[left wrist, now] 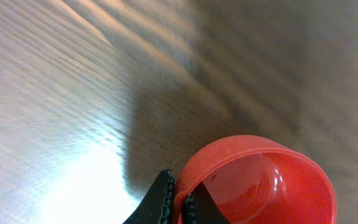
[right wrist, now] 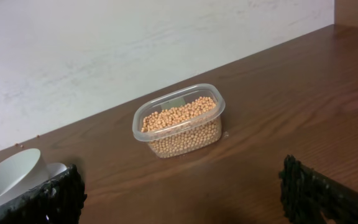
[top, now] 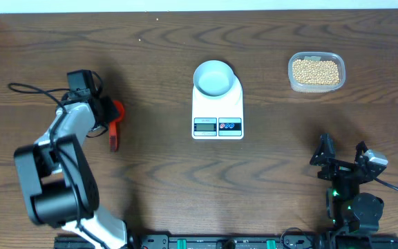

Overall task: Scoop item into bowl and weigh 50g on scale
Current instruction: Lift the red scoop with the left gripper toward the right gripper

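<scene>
nearest, on the right: right jaws spread as wide as they go, gripping nothing, black ribbed fingers [right wrist: 48, 196] at either edge of the wrist view, above bare wooden counter [top: 150, 173].

on the left, a little further out: left jaws pinched tight on a red scoop [top: 115, 128], fingers [left wrist: 161, 199] clamped on the red plastic right beside its round cup [left wrist: 260, 180]. cup's glossy inside bare. handle pointing back toward the robot in the overhead view.

mid-counter: the scale [top: 218, 107], white and flat, with a grey display plus one blue and one red button along its near edge. digits and button markings too small to read.

on the scale's far half: the bowl [top: 213, 77], pale blue-white, upright, inside bare.

furthest, off to the right: clear plastic tub [top: 290, 77] holding the item [top: 316, 71], a loose heap of tan-yellow beans filling it most of the way. pale patch on the tub's far wall, any writing unreadable. well apart from scale, bowl and both arms.
</scene>
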`<action>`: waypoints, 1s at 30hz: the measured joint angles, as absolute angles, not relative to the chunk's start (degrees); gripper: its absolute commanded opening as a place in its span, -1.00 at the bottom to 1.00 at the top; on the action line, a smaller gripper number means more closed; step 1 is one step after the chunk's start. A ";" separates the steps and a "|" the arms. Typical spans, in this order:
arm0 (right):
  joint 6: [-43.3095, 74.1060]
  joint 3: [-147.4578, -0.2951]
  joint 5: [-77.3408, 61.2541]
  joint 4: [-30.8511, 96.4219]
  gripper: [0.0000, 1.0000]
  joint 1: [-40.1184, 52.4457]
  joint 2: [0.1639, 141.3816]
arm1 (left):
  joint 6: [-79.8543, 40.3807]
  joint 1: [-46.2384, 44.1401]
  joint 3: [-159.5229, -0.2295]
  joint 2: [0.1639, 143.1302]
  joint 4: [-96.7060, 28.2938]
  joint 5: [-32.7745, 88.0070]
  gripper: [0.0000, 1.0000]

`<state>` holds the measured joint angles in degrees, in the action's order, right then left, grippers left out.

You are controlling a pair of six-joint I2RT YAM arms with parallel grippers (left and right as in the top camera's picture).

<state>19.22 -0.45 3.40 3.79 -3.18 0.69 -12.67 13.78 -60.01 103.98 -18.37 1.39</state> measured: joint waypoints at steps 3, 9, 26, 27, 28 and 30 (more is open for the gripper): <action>19.22 -0.45 3.42 3.75 0.99 -3.18 0.69 | -16.93 13.78 -60.01 97.89 -18.65 1.87 -0.86; 19.22 -0.45 2.20 3.95 0.98 -3.18 0.69 | -29.26 13.58 -60.05 82.39 -19.09 8.58 -0.86; 22.04 -2.70 -19.53 1.04 0.99 -3.18 5.08 | -66.24 -5.56 -60.05 75.26 -25.65 15.81 -0.86; 22.09 -3.92 -20.93 1.08 0.99 -3.18 6.79 | -68.31 -6.55 -60.05 75.26 -25.63 15.84 -0.86; 22.13 -6.39 -22.96 1.02 0.99 -3.18 9.76 | -71.37 -7.66 -60.05 75.26 -25.56 15.81 -0.86; 22.15 -9.61 -25.41 1.08 0.99 -3.18 13.43 | -75.24 -8.75 -60.05 75.26 -25.58 15.86 -0.86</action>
<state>22.15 -9.61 -25.41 1.08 -3.18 13.43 -75.24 -8.75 -60.05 75.26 -25.58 15.86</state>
